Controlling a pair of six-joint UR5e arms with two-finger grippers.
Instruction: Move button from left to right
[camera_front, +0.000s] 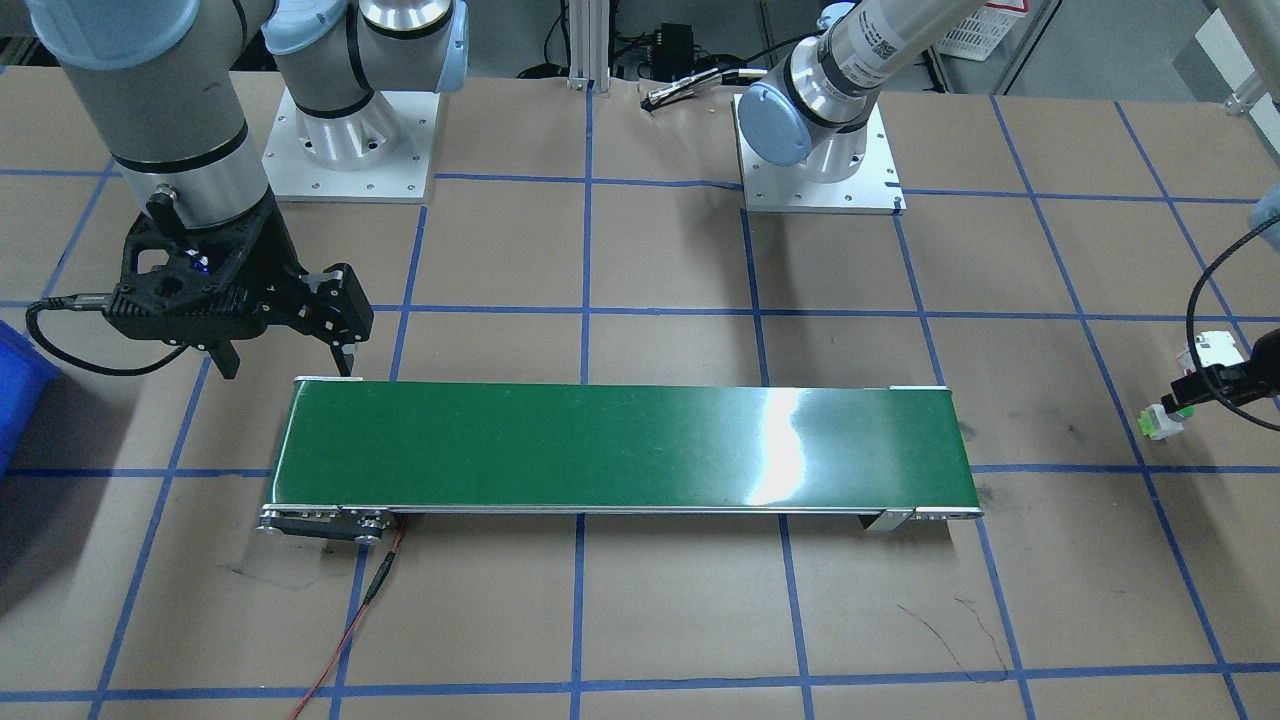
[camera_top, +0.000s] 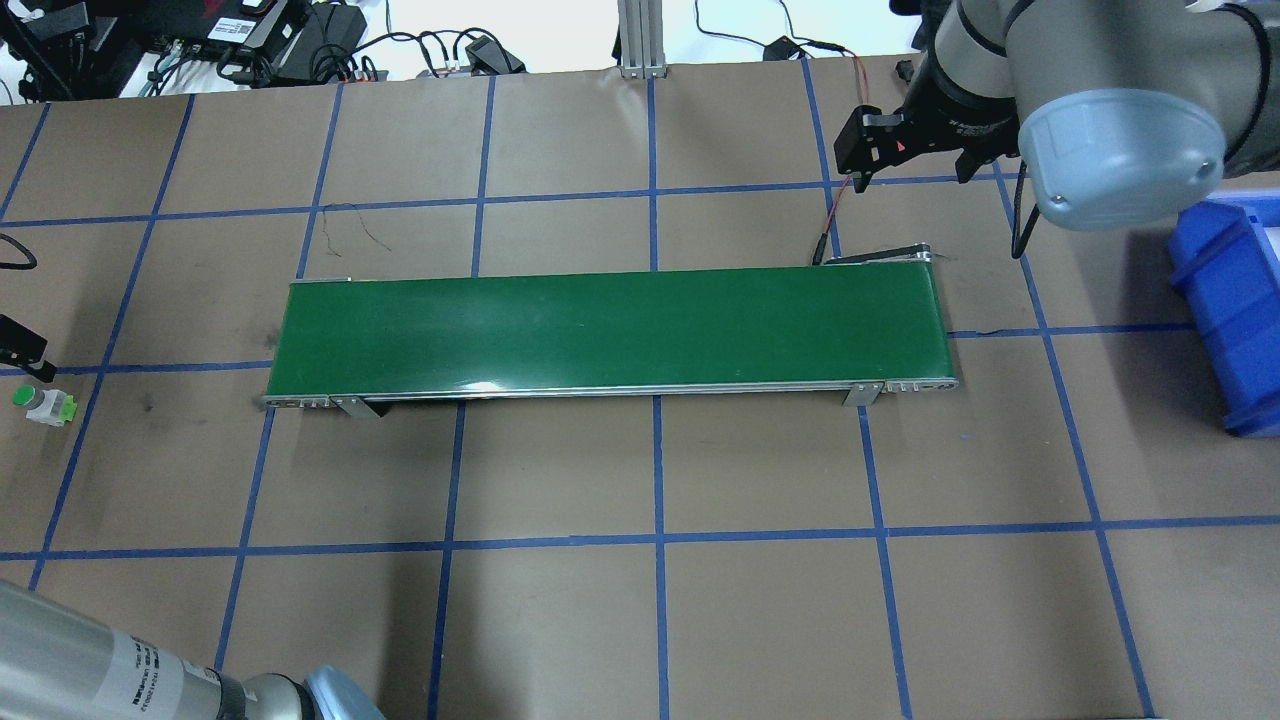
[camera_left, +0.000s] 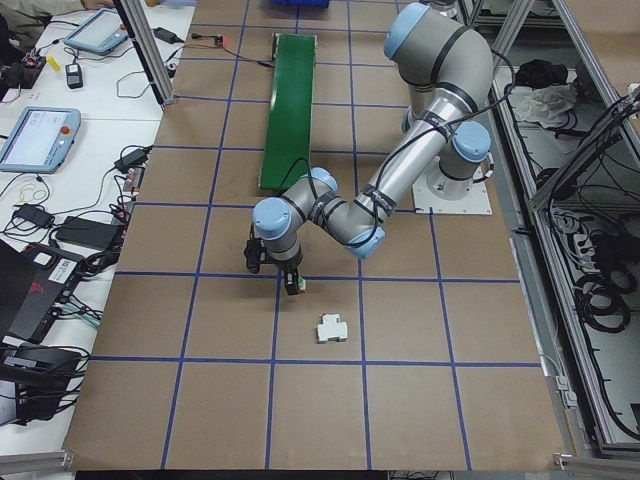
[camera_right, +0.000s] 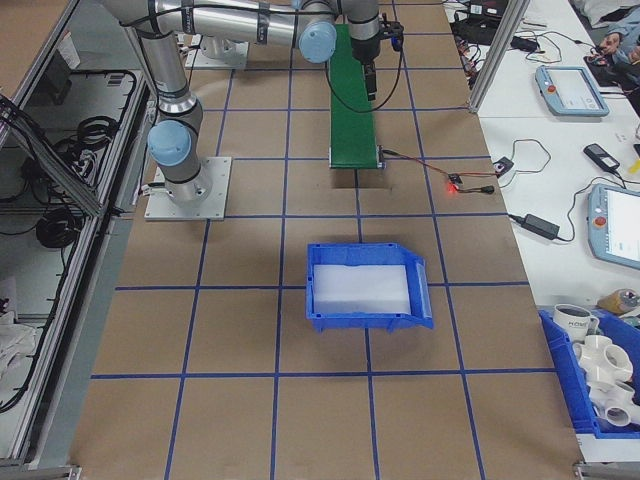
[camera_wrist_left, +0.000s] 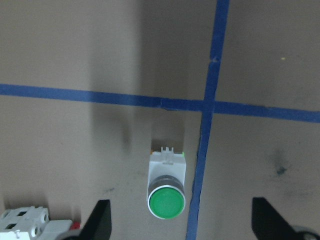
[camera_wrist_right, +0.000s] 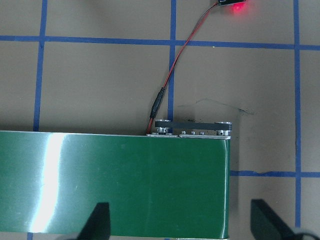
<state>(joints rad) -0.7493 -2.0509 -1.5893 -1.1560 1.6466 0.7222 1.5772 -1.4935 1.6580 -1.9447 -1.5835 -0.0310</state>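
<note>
A: Where was the button (camera_wrist_left: 166, 192)?

B: On the brown paper of the table (camera_top: 760, 470), well off the left end of the green belt (camera_top: 610, 327). It stood upright, its round green cap facing the left wrist camera and its white body just beside a blue tape line.

A: And the left gripper (camera_wrist_left: 180, 220)?

B: Right over the button. Its jaws stood wide apart, one dark fingertip (camera_wrist_left: 100, 217) on each side of the button, neither touching it. The overhead view caught only a black part of it at the frame's left edge, just above the button.

A: Anything else near it?

B: A white block (camera_left: 332, 328) with red parts lay on the paper close by; a corner of it showed at the lower left of the left wrist view.

A: The right gripper (camera_front: 285, 365)?

B: Near the belt's right end, by the far edge, above the table. Its jaws were apart with nothing between them. Its wrist camera looked down on the belt's end, a red and black wire (camera_wrist_right: 172, 80) and a small red light (camera_wrist_right: 236, 8).

A: What else was on that side?

B: A blue bin (camera_right: 368, 287) sat on the table beyond the belt's right end, well apart from it.
</note>
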